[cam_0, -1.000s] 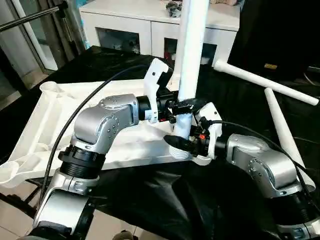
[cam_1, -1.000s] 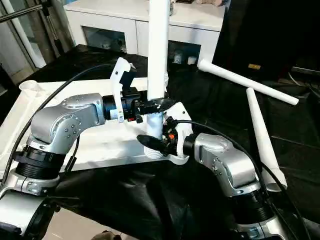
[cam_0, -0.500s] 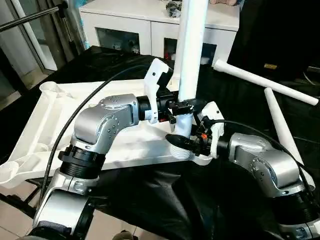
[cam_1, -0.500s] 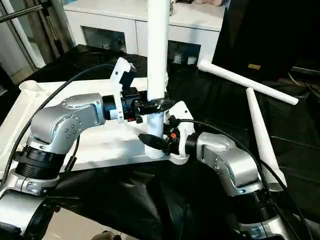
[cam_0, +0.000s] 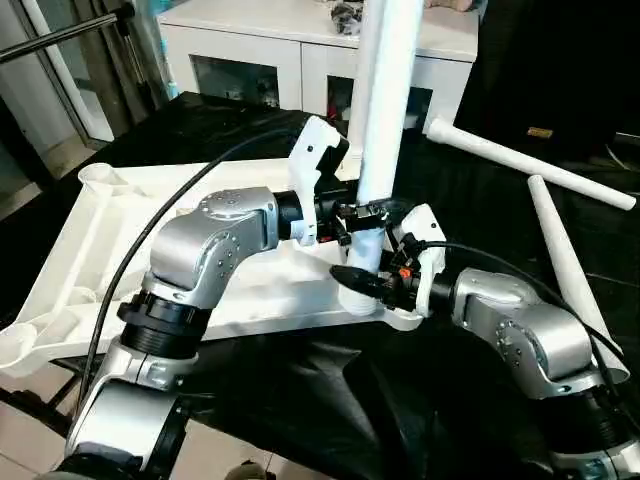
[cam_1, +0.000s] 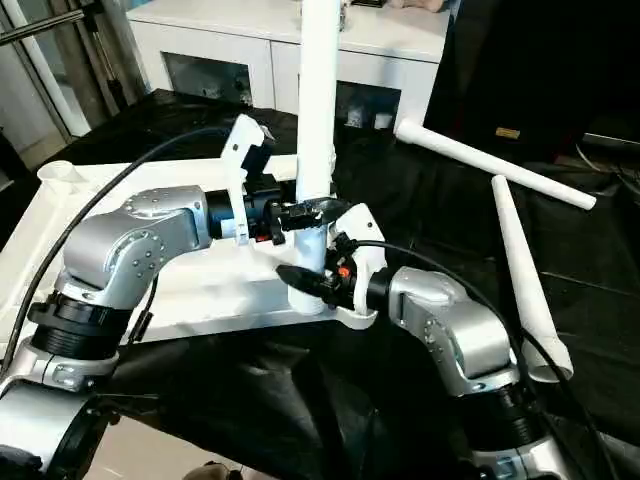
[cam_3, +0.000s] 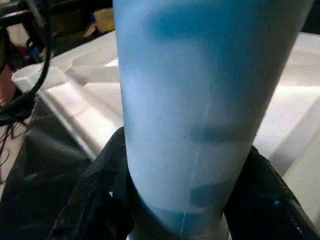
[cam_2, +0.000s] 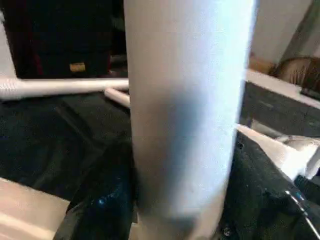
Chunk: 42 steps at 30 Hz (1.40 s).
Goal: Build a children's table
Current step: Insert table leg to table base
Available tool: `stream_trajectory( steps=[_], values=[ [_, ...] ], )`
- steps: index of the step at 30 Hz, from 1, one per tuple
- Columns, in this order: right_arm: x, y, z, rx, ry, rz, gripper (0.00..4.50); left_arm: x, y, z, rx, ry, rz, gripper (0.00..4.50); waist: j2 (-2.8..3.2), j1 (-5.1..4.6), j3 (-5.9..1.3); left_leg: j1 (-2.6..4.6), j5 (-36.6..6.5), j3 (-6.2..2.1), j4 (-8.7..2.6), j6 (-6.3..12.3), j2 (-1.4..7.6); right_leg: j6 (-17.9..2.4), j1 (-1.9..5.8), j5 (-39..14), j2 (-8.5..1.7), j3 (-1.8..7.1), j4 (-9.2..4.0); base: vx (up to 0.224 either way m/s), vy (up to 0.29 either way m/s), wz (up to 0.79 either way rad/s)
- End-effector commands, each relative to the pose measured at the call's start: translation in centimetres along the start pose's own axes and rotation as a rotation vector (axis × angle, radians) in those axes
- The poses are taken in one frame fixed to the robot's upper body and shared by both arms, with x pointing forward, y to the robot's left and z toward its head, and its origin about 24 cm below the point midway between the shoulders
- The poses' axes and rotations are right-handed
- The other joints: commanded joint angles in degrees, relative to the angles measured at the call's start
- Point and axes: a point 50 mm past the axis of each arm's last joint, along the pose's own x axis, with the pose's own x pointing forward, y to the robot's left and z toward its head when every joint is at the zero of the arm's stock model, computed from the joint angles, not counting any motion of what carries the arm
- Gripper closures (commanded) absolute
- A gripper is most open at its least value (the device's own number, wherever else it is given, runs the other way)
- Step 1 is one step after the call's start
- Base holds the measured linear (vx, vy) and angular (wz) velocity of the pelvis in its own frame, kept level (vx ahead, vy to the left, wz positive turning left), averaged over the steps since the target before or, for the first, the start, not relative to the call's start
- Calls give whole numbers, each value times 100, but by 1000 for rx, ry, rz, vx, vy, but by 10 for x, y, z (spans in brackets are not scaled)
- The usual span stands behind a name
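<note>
Black cloth [cam_0: 300,390] covers the work surface, and on it lies the white tabletop [cam_0: 90,250], underside up. At the tabletop's near right corner socket a white leg [cam_0: 385,110] stands upright. Both silver forearms bend inward toward that leg. The left gripper [cam_0: 362,213] reaches across from the left and opens its black fingers around the leg a little above the socket. The right gripper [cam_0: 365,285] comes in from the right, lower down, clasping the leg's base just above the socket. Two more legs [cam_0: 525,165] lie on the cloth, well right of the tabletop.
</note>
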Motion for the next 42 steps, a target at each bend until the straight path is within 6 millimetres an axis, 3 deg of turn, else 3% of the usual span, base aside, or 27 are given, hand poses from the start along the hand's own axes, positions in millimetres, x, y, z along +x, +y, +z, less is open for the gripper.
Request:
stream_trajectory(
  steps=[1, 2, 3, 4, 5, 6, 14, 20, 21, 22, 23, 24, 25, 26, 27, 29, 32, 35, 36, 37, 39, 42],
  values=[
    [-4, -5, 3, 7, -36, -38, 257, -3, 1, 5, 12, -57, 30, 155, -46, 0, -400, 94, -932, 19, -349, -75, 27, -1186, 299, -367, -169, 153, -398, 0, 0, 0],
    [-3, -5, 4, 16, -55, -47, 257, -4, 1, 6, 4, -90, 36, 154, -49, 3, -404, 93, -933, 20, -348, -71, 25, -1162, 301, -406, -172, 152, -401, 0, 0, 0],
    [-3, -6, 6, 31, -84, -63, 257, -5, 1, 7, 16, -146, 47, 154, -113, -5, -400, 86, -916, 28, -349, -47, 24, -1153, 302, -418, -172, 156, -417, 0, 0, 0],
    [-3, -6, 7, 38, -106, -75, 257, -6, 1, 8, 17, -175, 44, 154, -80, 9, -402, 84, -918, 20, -353, -34, 27, -1151, 302, -486, -185, 153, -414, 0, 0, 0],
    [-3, -8, 10, 45, -154, -108, 257, -8, 0, 8, 20, -219, 39, 154, -114, 5, -397, 84, -935, 27, -356, -23, 33, -1125, 289, -552, -189, 157, -428, 0, 0, 0],
    [-3, -11, 11, 50, -191, -145, 257, -10, 0, 9, 28, -254, 48, 154, -99, 9, -399, 79, -937, 25, -357, -27, 40, -1118, 280, -585, -206, 160, -424, 0, 0, 0],
    [-9, -31, 0, 9, -165, -350, 257, -25, 0, 8, 52, -285, 77, 154, -65, -19, -392, 99, -961, 32, -366, -126, 25, -976, 255, -652, -163, 160, -424, 0, 0, 0],
    [-23, -30, -10, 1, -100, -298, 257, -36, 2, -45, 273, 66, 23, 154, -10, -43, -389, 103, -1023, 11, -387, -109, 30, -732, 251, -604, -137, 166, -444, 0, 0, 0],
    [-25, -30, -11, 1, -97, -299, 257, -35, 3, -52, 281, 106, 17, 154, 31, -39, -394, 120, -1074, 11, -384, -139, 35, -732, 244, -606, -140, 169, -434, 0, 0, 0],
    [-25, -30, -11, 1, -97, -299, 257, -35, 3, -52, 281, 106, 17, 154, 0, -48, -394, 116, -1132, 11, -388, -160, 34, -752, 249, -613, -147, 171, -430, 0, 0, 0],
    [-28, -31, -13, 6, -94, -301, 257, -35, 2, -60, 277, 147, -1, 154, -3, -51, -396, 109, -1133, 10, -396, -175, 31, -780, 258, -614, -148, 167, -425, 0, 0, 0],
    [-30, -31, -13, 4, -94, -302, 257, -36, 0, -68, 274, 179, -26, 154, 40, -44, -393, 122, -1188, 6, -401, -200, 39, -832, 241, -666, -159, 168, -429, 0, 0, 0],
    [-32, -32, -12, 3, -99, -311, 257, -36, -2, -76, 264, 212, -60, 154, 13, -49, -390, 119, -1232, 8, -402, -205, 39, -858, 243, -711, -158, 172, -443, 0, 0, 0],
    [-36, -32, -9, -10, -112, -316, 257, -36, -3, -91, 264, 276, -102, 154, 64, -64, -376, 128, -1333, 11, -405, -217, 31, -854, 225, -772, -146, 175, -473, 0, 0, 0],
    [-38, -33, -7, -10, -122, -324, 257, -36, -2, -99, 255, 309, -110, 154, 36, -71, -373, 121, -1381, 14, -405, -218, 22, -837, 234, -819, -141, 178, -473, 0, 0, 0],
    [-39, -32, -6, -9, -128, -319, 257, -37, 0, -104, 250, 334, -112, 189, 33, -69, -391, 118, -1354, 10, -403, -212, 20, -820, 246, -815, -153, 188, -454, 0, 0, 0],
    [-40, -28, -5, -19, -123, -288, 257, -39, 6, -115, 233, 390, -111, 192, 44, -96, -385, 118, -1412, 7, -407, -196, 21, -879, 245, -909, -158, 180, -469, 0, 0, 0],
    [-41, -27, -5, -18, -114, -284, 257, -40, 9, -119, 230, 413, -108, 231, 48, -120, -390, 112, -1393, -3, -412, -188, 33, -924, 247, -874, -169, 179, -458, 0, 0, 0],
    [-41, -28, -5, -16, -113, -287, 257, -40, 10, -120, 232, 419, -107, 233, 146, -164, -381, 129, -1526, 1, -412, -232, 30, -954, 228, -857, -153, 177, -490, 0, 0, 0],
    [-42, -28, -5, -14, -112, -291, 257, -40, 11, -121, 234, 428, -105, 238, 111, -164, -393, 124, -1522, -6, -405, -220, 15, -989, 255, -815, -150, 171, -471, 0, 0, 0],
    [-42, -29, -5, -15, -110, -296, 257, -40, 15, -124, 240, 442, -102, 238, 115, -160, -395, 128, -1513, 1, -398, -187, 10, -1004, 247, -860, -151, 175, -479, 0, 0, 0],
    [-42, -29, -4, -20, -110, -295, 257, -42, 23, -129, 239, 488, -95, 273, 130, -145, -406, 116, -1355, 3, -381, -151, 11, -1041, 259, -754, -165, 181, -461, 0, 0, 0]
  ],
)
